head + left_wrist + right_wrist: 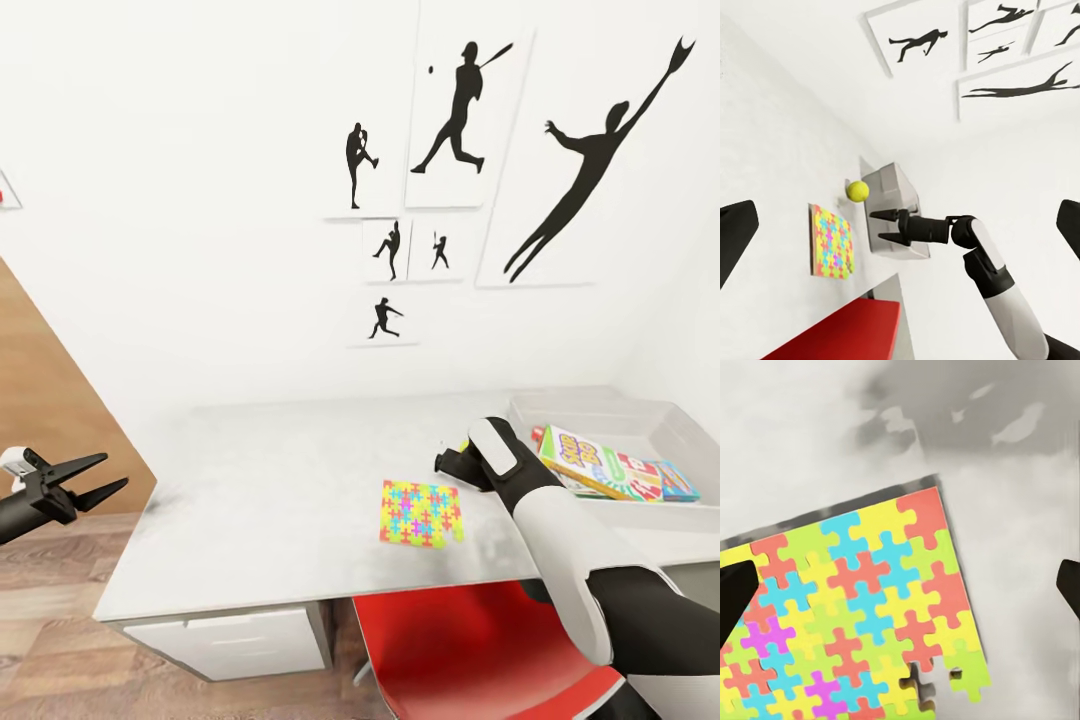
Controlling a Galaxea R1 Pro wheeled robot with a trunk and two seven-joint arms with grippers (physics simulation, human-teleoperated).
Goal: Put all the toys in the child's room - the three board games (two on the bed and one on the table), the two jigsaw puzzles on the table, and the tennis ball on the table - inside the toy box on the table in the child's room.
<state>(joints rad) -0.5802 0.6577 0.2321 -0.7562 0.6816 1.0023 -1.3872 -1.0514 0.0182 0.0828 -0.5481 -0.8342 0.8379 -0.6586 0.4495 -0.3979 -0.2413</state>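
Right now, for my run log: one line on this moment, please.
right gripper: open, above jigsaw puzzle | left gripper: open, off table | tennis ball: on table | Skip-Bo: in toy box

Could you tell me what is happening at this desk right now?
A two-armed robot is tidying toys into the toy box on the table. The Skip-Bo board game already lies inside it. The right claw hangs open and empty above the table near the jigsaw puzzle, which lies flat on the tabletop. The tennis ball also sits on the table, close to the box. The left claw waits open off the table's left end.
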